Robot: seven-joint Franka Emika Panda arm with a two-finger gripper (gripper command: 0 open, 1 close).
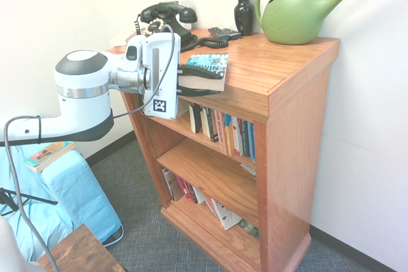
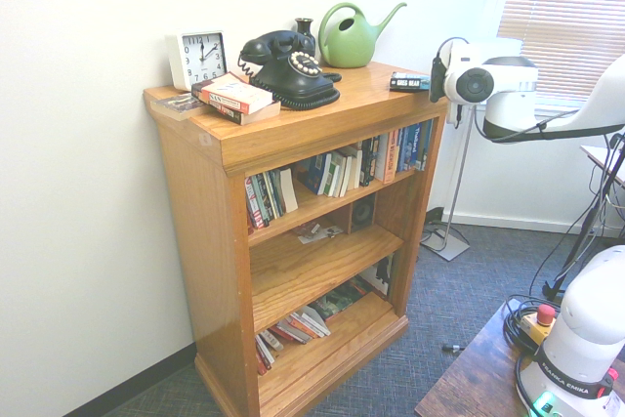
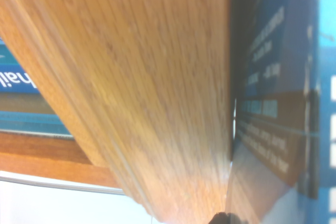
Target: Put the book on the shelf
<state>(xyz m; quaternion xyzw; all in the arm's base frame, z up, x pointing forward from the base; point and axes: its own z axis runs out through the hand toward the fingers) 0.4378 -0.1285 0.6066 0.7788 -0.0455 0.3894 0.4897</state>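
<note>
First exterior view: claw [image 1: 201, 82] clamped on thick paperback [image 1: 210, 65], one finger above, one below; cover up, cream page edges showing. Book at front edge of bookcase top [image 1: 255, 68], above shelf [image 1: 213, 144] of upright paperbacks. Black telephone [image 1: 167, 18], dark vase [image 1: 243, 13], green watering can [image 1: 296, 14] farther back.

Second exterior view: book at bookcase top's end, well apart from white clock [image 2: 198, 59].

Wrist view: blurred blue-and-brown book side beside wood.
</note>
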